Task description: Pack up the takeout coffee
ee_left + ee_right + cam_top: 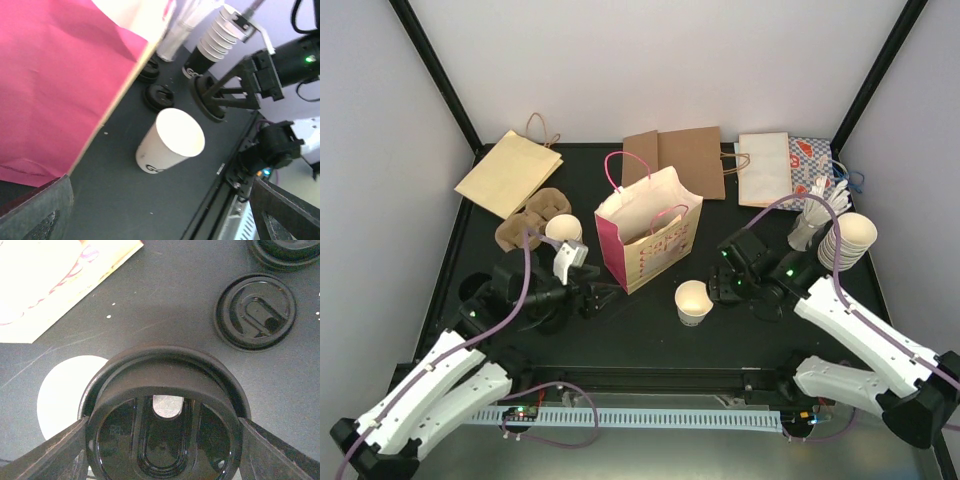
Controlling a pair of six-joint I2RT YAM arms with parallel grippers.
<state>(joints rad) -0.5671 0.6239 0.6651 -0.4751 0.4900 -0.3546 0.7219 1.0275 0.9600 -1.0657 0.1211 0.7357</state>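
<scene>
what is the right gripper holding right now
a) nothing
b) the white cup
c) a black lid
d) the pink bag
c: in the right wrist view a black lid sits clamped between the fingers of the right gripper, while the white cup stands lidless on the table close by.

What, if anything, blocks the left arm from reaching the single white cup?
Likely yes: bare table lies between the open left gripper and the white cup, alongside the pink bag. The right gripper, holding a black lid, crowds the far side.
</scene>
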